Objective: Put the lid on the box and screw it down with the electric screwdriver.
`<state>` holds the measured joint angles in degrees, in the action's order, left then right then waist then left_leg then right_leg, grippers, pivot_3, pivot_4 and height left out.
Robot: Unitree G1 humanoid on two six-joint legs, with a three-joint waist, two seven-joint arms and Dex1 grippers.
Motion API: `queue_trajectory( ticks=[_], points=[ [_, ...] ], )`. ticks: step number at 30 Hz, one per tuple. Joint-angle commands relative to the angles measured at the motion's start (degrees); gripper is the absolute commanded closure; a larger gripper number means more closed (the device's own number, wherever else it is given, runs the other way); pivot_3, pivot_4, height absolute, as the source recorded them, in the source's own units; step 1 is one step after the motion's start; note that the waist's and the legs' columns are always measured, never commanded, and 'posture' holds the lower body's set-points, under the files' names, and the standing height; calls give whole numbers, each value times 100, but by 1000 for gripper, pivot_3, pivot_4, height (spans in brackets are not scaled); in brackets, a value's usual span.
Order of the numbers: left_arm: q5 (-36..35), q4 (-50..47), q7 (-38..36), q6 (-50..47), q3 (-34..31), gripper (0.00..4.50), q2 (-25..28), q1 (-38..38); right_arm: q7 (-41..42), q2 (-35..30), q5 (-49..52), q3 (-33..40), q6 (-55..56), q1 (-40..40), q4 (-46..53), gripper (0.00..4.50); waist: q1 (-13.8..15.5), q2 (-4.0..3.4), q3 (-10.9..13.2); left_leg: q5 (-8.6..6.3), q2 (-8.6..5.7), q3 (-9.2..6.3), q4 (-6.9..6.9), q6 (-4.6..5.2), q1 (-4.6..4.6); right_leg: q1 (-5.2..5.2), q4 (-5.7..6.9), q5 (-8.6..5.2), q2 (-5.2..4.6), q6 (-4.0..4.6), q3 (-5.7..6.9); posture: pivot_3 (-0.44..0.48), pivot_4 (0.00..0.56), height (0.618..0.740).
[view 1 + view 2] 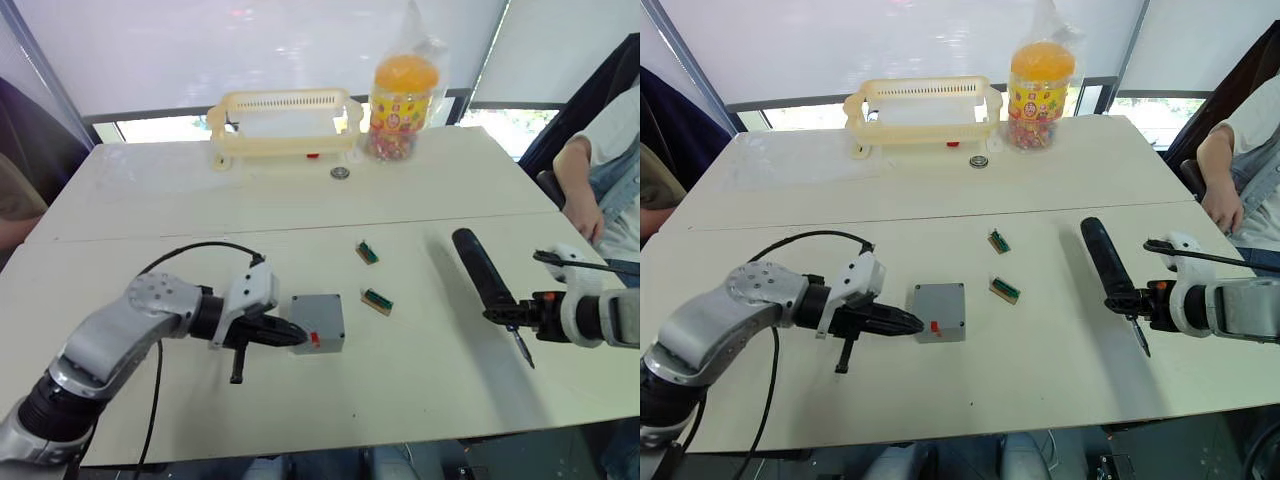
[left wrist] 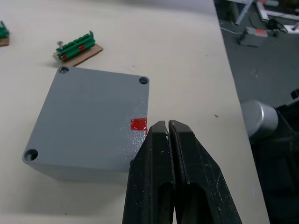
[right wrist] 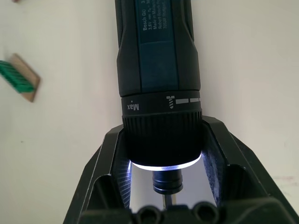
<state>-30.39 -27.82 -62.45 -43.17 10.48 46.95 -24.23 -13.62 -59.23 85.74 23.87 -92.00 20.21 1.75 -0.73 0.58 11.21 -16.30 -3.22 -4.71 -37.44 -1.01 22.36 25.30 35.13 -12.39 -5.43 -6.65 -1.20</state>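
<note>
Lid [image 2: 88, 116] sits on box [image 1: 320, 324] mid-worktop [image 1: 420, 390]. My left gripper [image 1: 285, 334] fingers pressed together, touching its red-marked side. Right gripper [image 3: 163, 186] clamps the electric screwdriver [image 1: 484, 275] at its collar: rigid, smooth, likely top-heavy; grip near collar.

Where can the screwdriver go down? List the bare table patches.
Free: between the green pieces and the electric screwdriver; the near edge in front of the box; mid-table before the basket. Crowded: around the box, left gripper against it.
</note>
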Motion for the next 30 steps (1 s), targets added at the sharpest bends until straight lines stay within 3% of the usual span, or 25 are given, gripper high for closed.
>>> queue_trajectory(
  ticks=[1,6,16,22,25,30],
  points=[
    [27,-229,220,84,-45,4457,-92,134,-621,-293,1089,-12,347,-301,90,2858,5,0,0,0,0,-2,0,0,1,0,0,0,1,-1,0,0,150,740],
    [104,-206,348,139,47,4457,-208,214,-1571,-695,2469,-557,1437,-1004,443,2858,9,-1,-1,0,-2,0,-4,0,3,-1,-1,1,-1,-4,-3,0,150,740],
    [366,126,471,348,214,4457,-498,125,-1981,-720,2726,-1374,2454,-1125,876,2858,-1,0,-1,-2,0,-2,-31,2,-1,-19,-1,2,4,-4,-4,0,150,740],
    [397,293,427,398,164,4500,-459,153,-1937,-799,2273,-1572,2639,-1105,964,39,7,6,-4,-3,2,-8,-40,5,-1,-27,0,3,6,-4,-1,0,150,740],
    [379,463,507,487,-55,4500,-470,245,-1834,-896,2173,-1463,2709,-884,935,39,13,5,-4,-6,0,-7,-56,9,-3,-37,-2,3,5,-4,-2,0,150,740],
    [-16,732,1077,225,-935,4500,-741,358,-833,-1282,1473,-1266,2544,-113,1030,39,2,3,-3,-6,0,-9,-56,10,-3,-34,-2,7,5,-11,-1,0,150,740]
  ],
)
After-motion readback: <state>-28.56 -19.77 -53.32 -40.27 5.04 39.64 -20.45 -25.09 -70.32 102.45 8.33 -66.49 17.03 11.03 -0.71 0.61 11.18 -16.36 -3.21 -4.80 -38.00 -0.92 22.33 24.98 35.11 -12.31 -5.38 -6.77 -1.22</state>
